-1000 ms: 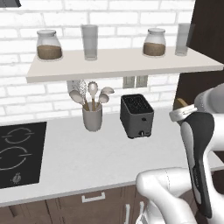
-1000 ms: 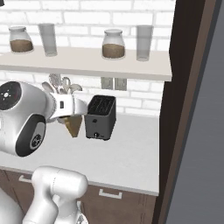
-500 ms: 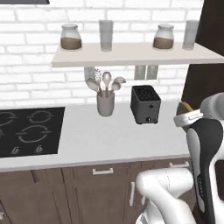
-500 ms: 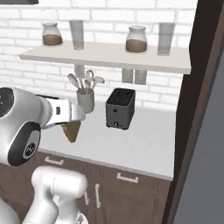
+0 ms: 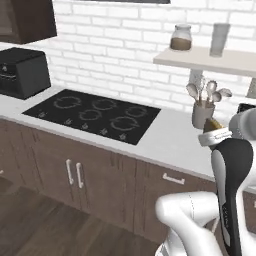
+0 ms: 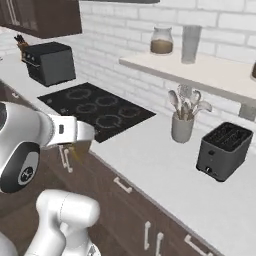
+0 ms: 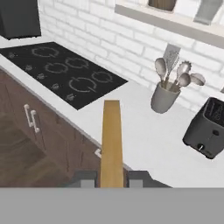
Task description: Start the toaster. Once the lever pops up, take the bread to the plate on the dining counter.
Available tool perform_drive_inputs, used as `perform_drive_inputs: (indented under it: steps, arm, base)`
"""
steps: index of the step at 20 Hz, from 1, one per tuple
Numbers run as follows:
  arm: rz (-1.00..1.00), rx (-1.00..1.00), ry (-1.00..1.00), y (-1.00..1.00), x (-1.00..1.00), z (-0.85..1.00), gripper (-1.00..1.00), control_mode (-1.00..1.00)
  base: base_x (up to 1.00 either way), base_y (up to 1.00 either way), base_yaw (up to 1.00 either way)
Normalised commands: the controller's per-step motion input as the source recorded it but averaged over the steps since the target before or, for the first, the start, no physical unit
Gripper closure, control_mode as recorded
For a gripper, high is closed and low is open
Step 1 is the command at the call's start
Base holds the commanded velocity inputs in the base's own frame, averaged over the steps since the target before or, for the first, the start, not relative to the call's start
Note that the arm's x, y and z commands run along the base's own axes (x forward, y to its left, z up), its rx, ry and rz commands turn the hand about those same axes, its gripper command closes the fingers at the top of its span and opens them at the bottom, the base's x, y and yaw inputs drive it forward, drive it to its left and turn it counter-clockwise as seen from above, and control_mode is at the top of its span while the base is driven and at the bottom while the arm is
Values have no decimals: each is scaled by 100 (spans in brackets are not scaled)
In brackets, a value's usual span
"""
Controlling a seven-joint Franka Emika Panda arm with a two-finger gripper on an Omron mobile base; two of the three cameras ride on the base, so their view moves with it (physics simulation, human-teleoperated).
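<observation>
Edge-on, bread (image 7: 112,142) clamped between hand (image 7: 112,178) fingers.

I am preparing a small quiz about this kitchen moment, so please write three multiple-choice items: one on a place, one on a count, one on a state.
1. Where does the utensil cup stand?
A. between hob and toaster
B. on the shelf
C. on the floor

2. How many burner rings does the hob have?
A. two
B. three
C. five

3. What is the gripper doing?
A. hanging open
B. shut on the bread
C. pressing the toaster lever

Key: 1 A, the right base view shows the order; 2 C, five rings are countable; 3 B, the slice stands between the fingertips.
</observation>
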Motion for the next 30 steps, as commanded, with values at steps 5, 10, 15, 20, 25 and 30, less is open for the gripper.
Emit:
perform_drive_inputs:
  steps: [5,10,15,20,25,30]
  arm:
    - [0,0,0,0,0,0,100,100]
    - [0,0,0,0,0,0,100,100]
    - [0,0,0,0,0,0,100,100]
    - [0,0,0,0,0,0,100,100]
    - [0,0,0,0,0,0,100,100]
    - [0,0,0,0,0,0,100,100]
  base:
    - [-7,3,100]
    - [-9,0,100]
    - [-10,0,100]
    - [0,0,100]
    - [0,0,100]
    - [0,0,100]
